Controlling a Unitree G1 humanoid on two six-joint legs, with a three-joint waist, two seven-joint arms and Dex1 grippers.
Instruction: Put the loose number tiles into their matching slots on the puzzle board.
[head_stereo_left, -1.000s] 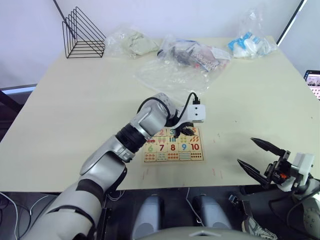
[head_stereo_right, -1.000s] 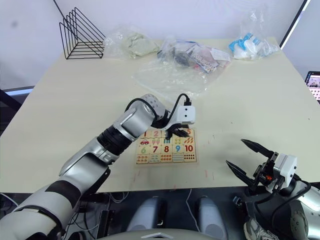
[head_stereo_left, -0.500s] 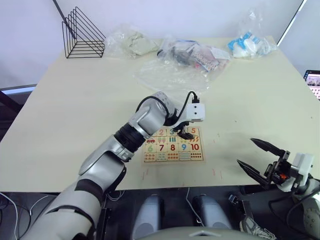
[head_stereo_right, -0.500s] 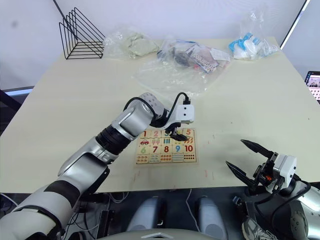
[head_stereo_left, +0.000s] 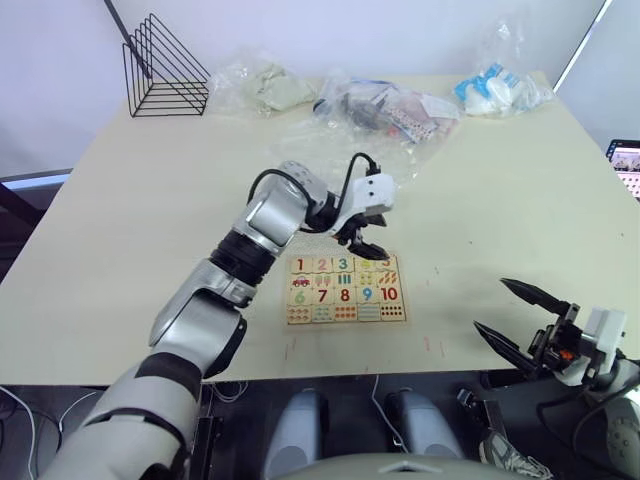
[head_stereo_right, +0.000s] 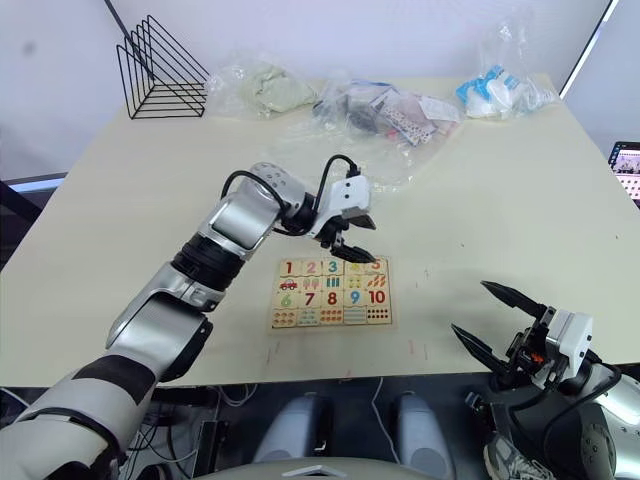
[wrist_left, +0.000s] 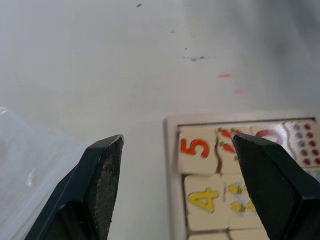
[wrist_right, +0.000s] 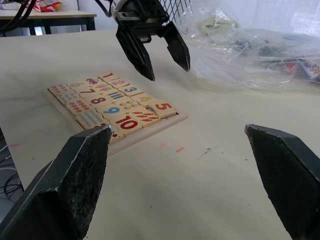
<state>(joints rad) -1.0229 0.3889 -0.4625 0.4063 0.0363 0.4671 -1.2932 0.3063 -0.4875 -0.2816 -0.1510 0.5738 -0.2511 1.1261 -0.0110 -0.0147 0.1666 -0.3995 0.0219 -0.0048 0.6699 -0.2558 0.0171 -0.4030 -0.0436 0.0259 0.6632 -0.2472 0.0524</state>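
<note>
Wooden puzzle board (head_stereo_left: 346, 290) flat on pale table (head_stereo_left: 150, 200), near front edge, tiles 1 to 10 seated in slots. We see our left gripper (head_stereo_left: 365, 243) above board's far right corner, over the 5 tile (wrist_left: 198, 149), fingers spread apart, holding nothing, not touching board. Our right gripper (head_stereo_left: 520, 320) low over table's front right part, well apart from board, fingers wide open, empty. Clear plastic bags (head_stereo_left: 350, 120) and black wire rack (head_stereo_left: 160, 65) along far edge.
</note>
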